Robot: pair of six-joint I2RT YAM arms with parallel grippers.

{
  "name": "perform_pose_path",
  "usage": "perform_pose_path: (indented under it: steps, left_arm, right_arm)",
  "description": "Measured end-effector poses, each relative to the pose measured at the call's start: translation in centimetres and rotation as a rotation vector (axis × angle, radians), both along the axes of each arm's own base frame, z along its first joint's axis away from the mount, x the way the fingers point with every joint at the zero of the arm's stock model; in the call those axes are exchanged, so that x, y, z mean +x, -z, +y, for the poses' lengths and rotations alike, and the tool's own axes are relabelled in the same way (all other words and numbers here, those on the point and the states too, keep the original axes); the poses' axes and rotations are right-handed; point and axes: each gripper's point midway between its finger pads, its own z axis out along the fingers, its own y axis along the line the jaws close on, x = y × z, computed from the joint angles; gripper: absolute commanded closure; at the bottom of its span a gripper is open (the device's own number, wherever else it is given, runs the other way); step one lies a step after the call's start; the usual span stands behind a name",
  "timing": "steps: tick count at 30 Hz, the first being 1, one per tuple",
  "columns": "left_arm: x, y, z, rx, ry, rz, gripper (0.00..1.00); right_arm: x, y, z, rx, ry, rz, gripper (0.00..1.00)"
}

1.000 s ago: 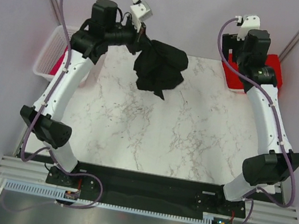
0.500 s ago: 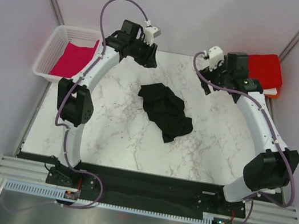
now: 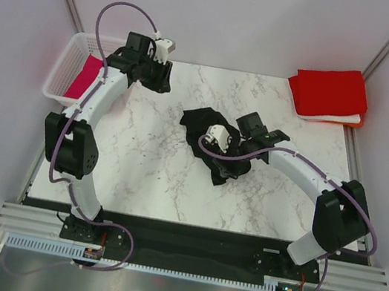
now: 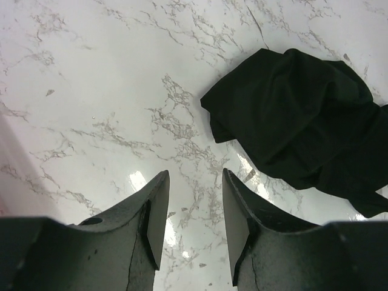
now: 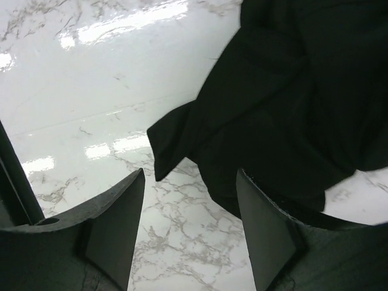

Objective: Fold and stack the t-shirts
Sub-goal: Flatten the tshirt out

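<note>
The right gripper point(image 5: 189, 176), spread and empty over the crumpled black shirt point(image 5: 291, 91), should pinch its loose corner toward seven o'clock in the wrist view (left gripper point(image 4: 194, 176) half-spread, empty).

A white plastic basket point(image 3: 57, 76) sits at the far left edge of the shiny white worktop point(image 3: 151, 176) with thin grey lines, and pale purple walls point(image 3: 239, 18) stand around it.
</note>
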Motion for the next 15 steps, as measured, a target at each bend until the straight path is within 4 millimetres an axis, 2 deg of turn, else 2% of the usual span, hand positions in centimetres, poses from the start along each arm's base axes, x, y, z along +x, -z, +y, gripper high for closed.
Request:
perform_pose_path:
  steps: [3,9,11,12,13,15]
  left_arm:
    - [-0.3,-0.1,-0.1,0.006,0.0,-0.003,0.53]
    - [-0.4,0.5,0.1,0.024,-0.01,0.007,0.53]
    - [-0.5,0.7,0.2,0.03,-0.015,0.01,0.53]
    - [-0.4,0.8,0.3,0.035,-0.018,0.01,0.53]
    - [-0.4,0.8,0.5,0.042,-0.022,0.008,0.53]
    - [-0.3,0.8,0.6,0.05,-0.026,0.005,0.53]
  right_arm:
    - [-0.8,1.9,0.4,-0.029,-0.048,0.035,0.29]
    - [-0.7,5.2,0.4,-0.083,-0.079,0.093,0.3]
    - [-0.5,5.8,0.5,-0.092,-0.081,0.107,0.35]
    - [-0.3,6.2,0.6,-0.096,-0.082,0.113,0.39]
    - [-0.2,6.3,0.7,-0.098,-0.083,0.117,0.5]
    - [0.0,6.5,0.9,-0.103,-0.091,0.117,0.64]
